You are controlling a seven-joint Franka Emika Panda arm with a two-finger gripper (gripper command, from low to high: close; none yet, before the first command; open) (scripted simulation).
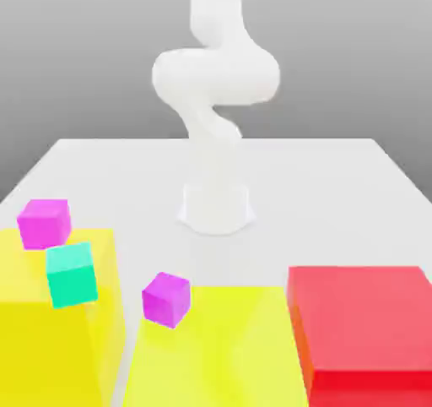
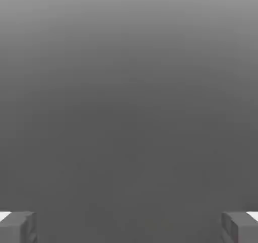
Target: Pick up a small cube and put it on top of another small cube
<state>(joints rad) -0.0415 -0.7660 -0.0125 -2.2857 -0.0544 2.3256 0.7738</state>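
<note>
Nothing of the stacking is done yet, as far as I can judge: every small cube sits alone and none rests on another. Nearest on the exterior view's right is a big red block (image 1: 359, 329), and beside it toward the middle a flat yellow slab (image 1: 228, 346). A magenta cube (image 1: 166, 298) sits at that slab's far-left corner, seemingly just touching its edge. On the exterior view's left stands a taller yellow block (image 1: 34, 338); a teal cube (image 1: 71, 274) appears against its top front edge, tilted a little, though whether it rests on the block or in front of it I cannot tell. A second magenta cube (image 1: 44, 222) lies a bit farther back at that block's far edge. Beyond them, the white table (image 1: 337, 186) runs back to the arm (image 1: 215, 143), which rises from its base and coils well above everything.

In the hand view the gripper (image 2: 129, 227) has its two fingers (image 2: 17, 228) spread wide, with nothing between them. So the whole job remains: reach, grasp, lift, place. The big blocks crowd the cubes and could hamper the approach.
</note>
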